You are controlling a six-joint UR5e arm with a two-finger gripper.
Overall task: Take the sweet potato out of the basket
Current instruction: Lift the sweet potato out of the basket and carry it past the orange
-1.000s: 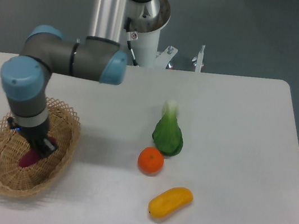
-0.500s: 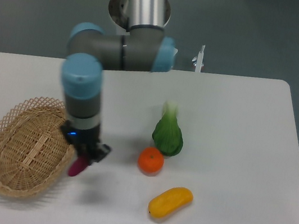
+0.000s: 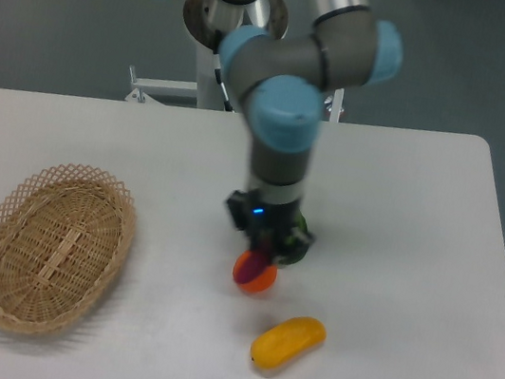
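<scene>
Gripper [image 3: 264,252] of the UR5e arm [image 3: 289,109], pointing down over the middle of the white surface [image 3: 401,223], jaws closed on the sweet potato [image 3: 261,270]. Sweet potato: purple-magenta tuber hanging from the jaws, its lower end seen in front of the orange [image 3: 253,277], which lies on the surface directly beneath; whether the two touch cannot be told. Basket [image 3: 49,247]: oval, tan wicker with a lattice rim, at the left of the surface, well apart from the gripper. Green leafy vegetable [image 3: 297,240]: mostly hidden behind the gripper, just beyond the orange. Yellow-orange oblong fruit [image 3: 288,342]: lying near the front edge, to the right of and below the orange. Blue light glows on the gripper body. No brand, label or legible writing is visible on any item.
</scene>
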